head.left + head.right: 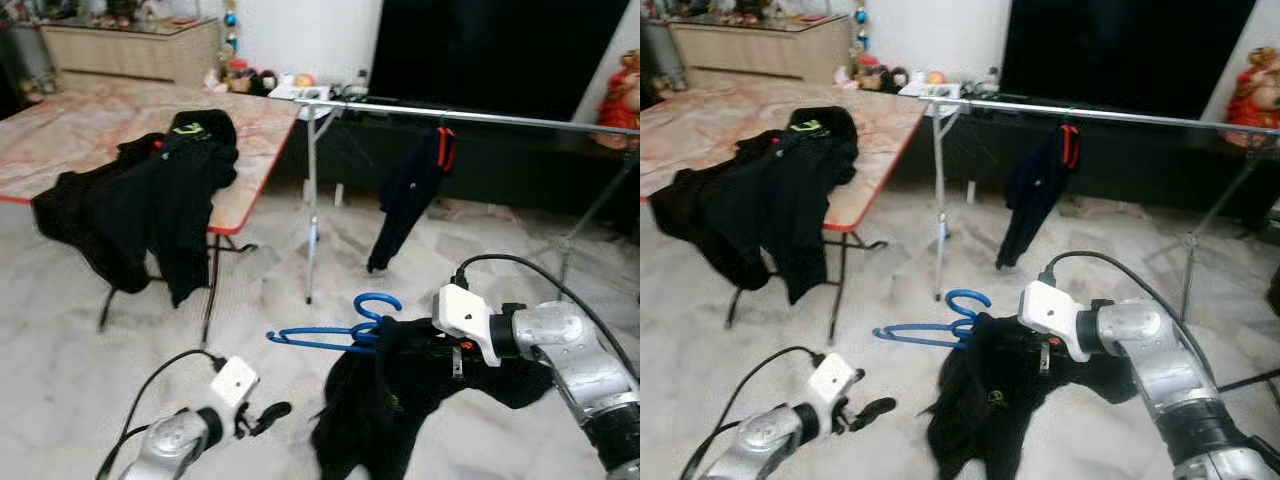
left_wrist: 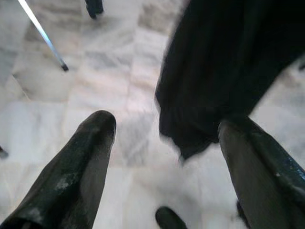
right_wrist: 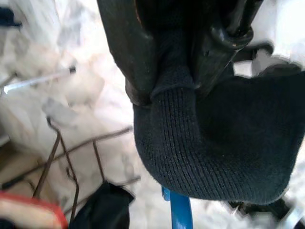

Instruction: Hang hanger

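Above the pale marble floor (image 1: 60, 350), the right gripper (image 3: 190, 71) pinches the ribbed collar of a black knit garment (image 1: 985, 400) draped on a blue plastic hanger (image 1: 340, 335), its fingers closed on the cloth. Lower on the robot's left, the left gripper (image 2: 164, 143) hangs with fingers spread wide, holding nothing. Beyond stands a silver metal clothes rail (image 1: 470, 117) carrying a dark garment on a hanger (image 1: 445, 147). More black clothes (image 1: 150, 200) lie on the marble-patterned folding table (image 1: 80, 125).
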### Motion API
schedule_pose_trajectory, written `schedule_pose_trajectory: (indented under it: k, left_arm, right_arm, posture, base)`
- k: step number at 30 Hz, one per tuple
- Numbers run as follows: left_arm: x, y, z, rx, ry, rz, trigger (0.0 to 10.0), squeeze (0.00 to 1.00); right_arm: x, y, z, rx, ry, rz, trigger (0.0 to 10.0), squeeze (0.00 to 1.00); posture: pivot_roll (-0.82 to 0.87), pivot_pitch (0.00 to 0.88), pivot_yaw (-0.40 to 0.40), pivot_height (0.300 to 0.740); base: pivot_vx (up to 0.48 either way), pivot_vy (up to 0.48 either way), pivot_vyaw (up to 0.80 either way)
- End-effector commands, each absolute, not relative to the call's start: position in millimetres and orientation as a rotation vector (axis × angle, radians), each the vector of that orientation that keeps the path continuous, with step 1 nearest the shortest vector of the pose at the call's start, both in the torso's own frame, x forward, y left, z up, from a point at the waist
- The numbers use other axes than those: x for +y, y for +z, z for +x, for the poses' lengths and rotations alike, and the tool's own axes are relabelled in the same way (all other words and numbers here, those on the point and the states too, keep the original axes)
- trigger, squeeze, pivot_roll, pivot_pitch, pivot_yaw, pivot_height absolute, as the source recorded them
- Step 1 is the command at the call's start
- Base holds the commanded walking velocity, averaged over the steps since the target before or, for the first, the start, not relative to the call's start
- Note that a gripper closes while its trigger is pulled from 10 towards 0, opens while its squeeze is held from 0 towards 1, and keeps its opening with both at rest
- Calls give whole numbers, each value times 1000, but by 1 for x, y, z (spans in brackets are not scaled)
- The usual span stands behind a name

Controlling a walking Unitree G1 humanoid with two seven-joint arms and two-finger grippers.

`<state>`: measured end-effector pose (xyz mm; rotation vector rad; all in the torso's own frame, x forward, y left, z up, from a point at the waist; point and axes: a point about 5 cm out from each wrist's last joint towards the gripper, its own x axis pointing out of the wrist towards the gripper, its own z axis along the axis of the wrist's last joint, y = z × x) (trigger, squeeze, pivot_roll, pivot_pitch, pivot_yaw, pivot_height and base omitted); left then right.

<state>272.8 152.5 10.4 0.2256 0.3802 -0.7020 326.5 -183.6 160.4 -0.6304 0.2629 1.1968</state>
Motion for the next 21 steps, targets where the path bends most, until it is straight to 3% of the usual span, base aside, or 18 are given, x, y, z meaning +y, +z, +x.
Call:
schedule_pose_trajectory:
  k: [1, 21]
  left_arm:
    - [154, 9, 272, 394, -719, 249, 10000, 0]
    - [152, 13, 277, 390, -751, 232, 10000, 0]
  right_arm:
    - [-180, 174, 329, 190, 1190, -639, 10000, 0]
    - [-162, 178, 330, 150, 1240, -623, 10000, 0]
  posture:
    - [38, 0, -13, 740]
    - [46, 42, 11, 740]
  base:
    - [0, 0, 0]
    - [0, 0, 0]
